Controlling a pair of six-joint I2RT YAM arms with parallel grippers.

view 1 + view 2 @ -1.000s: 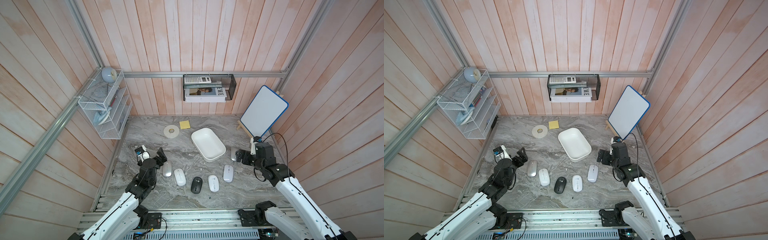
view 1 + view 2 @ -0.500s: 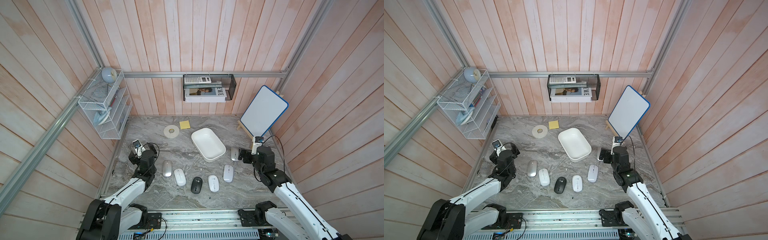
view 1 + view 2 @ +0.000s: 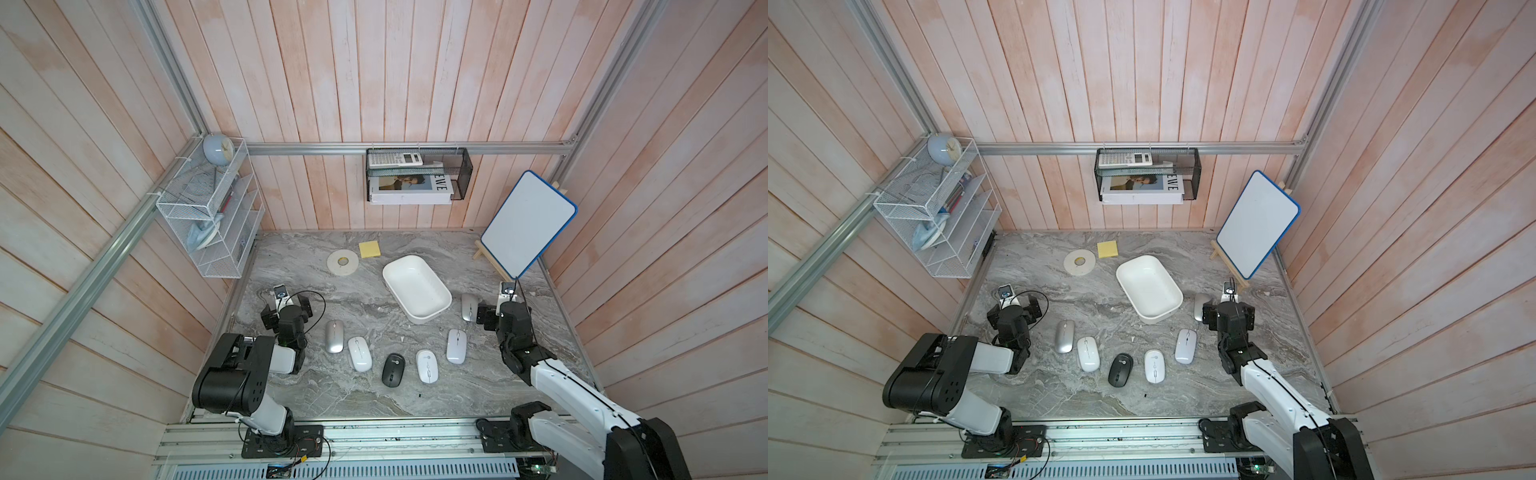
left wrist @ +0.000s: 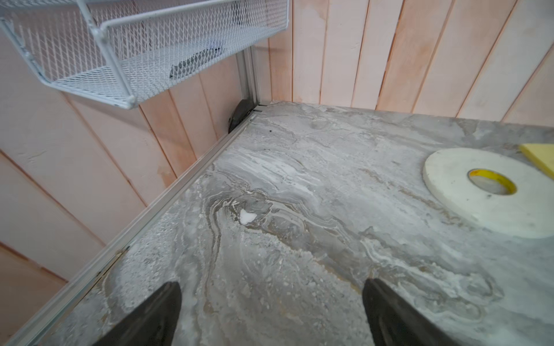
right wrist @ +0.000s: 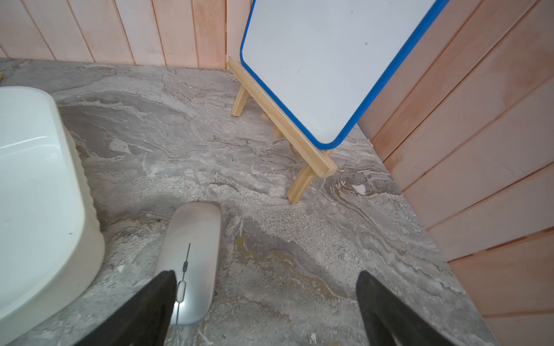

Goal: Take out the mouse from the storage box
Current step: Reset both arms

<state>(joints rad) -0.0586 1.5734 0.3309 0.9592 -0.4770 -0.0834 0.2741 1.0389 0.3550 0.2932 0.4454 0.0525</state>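
Note:
The white storage box [image 3: 417, 288] [image 3: 1149, 288] stands mid-table, and its inside shows only bare white. A silver mouse [image 3: 468, 306] [image 3: 1200, 306] [image 5: 192, 260] lies on the marble just right of the box [image 5: 30, 194]. My right gripper [image 3: 498, 311] [image 5: 266, 278] hovers low beside this mouse, open, with one fingertip [image 5: 159, 296] over the mouse's near end and nothing held. My left gripper [image 3: 286, 308] [image 4: 271, 287] is open over bare marble near the left wall, facing the back left corner.
Several more mice lie in a row toward the front: silver [image 3: 334, 336], white [image 3: 359, 353], black [image 3: 393, 369], white [image 3: 427, 365] and pale [image 3: 456, 352]. A tape roll [image 3: 342, 262] and yellow pad [image 3: 370, 249] lie at the back. A whiteboard easel [image 3: 528, 226] stands back right, and a wire rack [image 3: 212, 224] hangs left.
My left arm has folded back toward its base, carrying its gripper left and turning it toward the corner. The right arm has drawn back slightly. Both grippers stay open.

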